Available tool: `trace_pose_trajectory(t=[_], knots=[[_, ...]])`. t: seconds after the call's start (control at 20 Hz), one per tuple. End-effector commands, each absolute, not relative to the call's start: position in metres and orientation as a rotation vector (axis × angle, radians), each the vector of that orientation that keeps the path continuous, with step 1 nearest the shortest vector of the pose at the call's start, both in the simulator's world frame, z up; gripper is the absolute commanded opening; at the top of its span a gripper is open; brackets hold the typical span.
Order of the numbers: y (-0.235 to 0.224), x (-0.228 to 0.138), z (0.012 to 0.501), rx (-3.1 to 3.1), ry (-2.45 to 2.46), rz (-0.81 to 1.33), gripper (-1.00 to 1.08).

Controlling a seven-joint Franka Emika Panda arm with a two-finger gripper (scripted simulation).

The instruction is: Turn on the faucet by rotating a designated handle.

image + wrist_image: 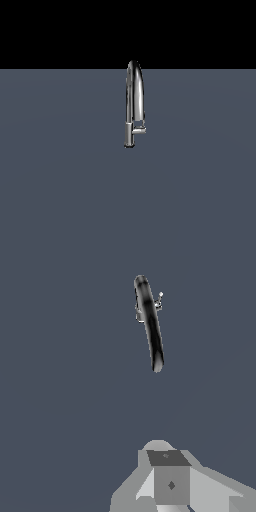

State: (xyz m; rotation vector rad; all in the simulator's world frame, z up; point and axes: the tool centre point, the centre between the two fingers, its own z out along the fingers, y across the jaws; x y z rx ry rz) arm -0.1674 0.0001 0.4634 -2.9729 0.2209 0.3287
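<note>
Currently the handle juts from the faucet low on its stem, toward the exterior view's right, just under the spout tip. You see the faucet standing alone mid-worktop. The gripper sits well apart from it; whether the fingers are spread or closed, you cannot tell. Risk: the descent strikes the arched spout, or the stubby chrome lever slips.

Exterior faces faucet nearly end-on; wrist overlooks it.

Pale grey blocky pincer, darker square faces, small diamond marks
</note>
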Motion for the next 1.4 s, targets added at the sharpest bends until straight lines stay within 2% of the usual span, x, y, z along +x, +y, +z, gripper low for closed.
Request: trace_pose_trajectory(t=[0.0, 1.35], knots=[[-0.001, -0.153, 0.458, -2.931, 0.268, 0.376, -1.00], [-0.031, -0.015, 0.363, -2.361, 0.717, 0.844, -1.00]])
